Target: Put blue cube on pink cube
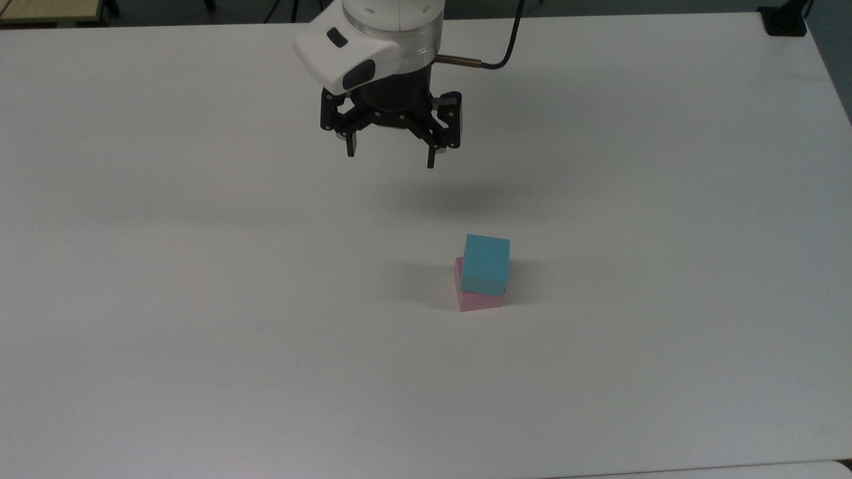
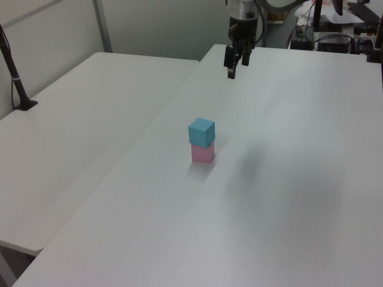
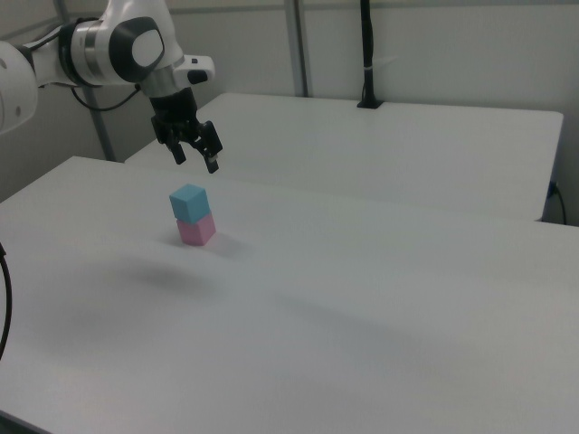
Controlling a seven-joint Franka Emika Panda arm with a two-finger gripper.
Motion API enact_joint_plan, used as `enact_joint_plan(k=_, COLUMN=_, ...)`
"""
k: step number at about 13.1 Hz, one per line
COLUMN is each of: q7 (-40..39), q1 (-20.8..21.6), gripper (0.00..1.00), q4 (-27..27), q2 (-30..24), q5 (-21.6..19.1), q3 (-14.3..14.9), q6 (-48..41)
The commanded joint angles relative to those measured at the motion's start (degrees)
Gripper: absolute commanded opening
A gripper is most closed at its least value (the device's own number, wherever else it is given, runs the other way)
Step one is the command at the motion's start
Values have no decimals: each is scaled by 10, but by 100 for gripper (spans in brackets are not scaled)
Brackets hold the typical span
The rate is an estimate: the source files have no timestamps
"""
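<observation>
The blue cube (image 1: 485, 264) rests on top of the pink cube (image 1: 476, 301), turned slightly against it, on the white table (image 1: 200, 299). The stack also appears as the blue cube (image 2: 201, 131) on the pink cube (image 2: 203, 154), and as the blue cube (image 3: 188, 202) on the pink cube (image 3: 195, 230). My gripper (image 1: 391, 156) hangs open and empty above the table, behind and to the top view's left of the stack. The gripper (image 2: 231, 65) hovers high over the far part of the table, and the gripper (image 3: 196, 159) sits above and just beyond the stack.
A second white table (image 2: 78, 137) adjoins at the left view's left. A black post (image 2: 15, 78) stands clamped on it. A black clamp (image 1: 784, 20) sits at the top view's far right corner. A cable (image 1: 496, 53) trails from the arm.
</observation>
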State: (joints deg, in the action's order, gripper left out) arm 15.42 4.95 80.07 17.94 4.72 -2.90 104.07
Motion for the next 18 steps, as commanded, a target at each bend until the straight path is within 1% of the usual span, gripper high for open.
enact_joint_plan(k=1, q7=14, q1=8, gripper=100, q4=-13, q2=7, q5=-7, q3=6, q6=3)
enact_joint_plan(k=12, q7=14, q1=15, gripper=100, q4=-12, q2=5, q5=-7, q3=6, q6=0)
enact_joint_plan(k=13, q7=12, q1=16, gripper=100, q4=-12, q2=3, q5=-8, q3=10, q6=-4)
enact_joint_plan(k=14, q7=9, q1=15, gripper=100, q4=-7, q2=-9, q5=-6, q3=12, q6=-6)
enact_joint_plan(k=15, q7=4, q1=15, gripper=100, q4=1, q2=-18, q5=-3, q3=12, q6=-36)
enact_joint_plan(k=16, q7=-20, q1=13, gripper=100, q4=6, q2=-34, q5=-3, q3=13, q6=-73)
enact_joint_plan(k=18, q7=-82, q1=7, gripper=100, q4=51, q2=-89, q5=-6, q3=13, q6=-120)
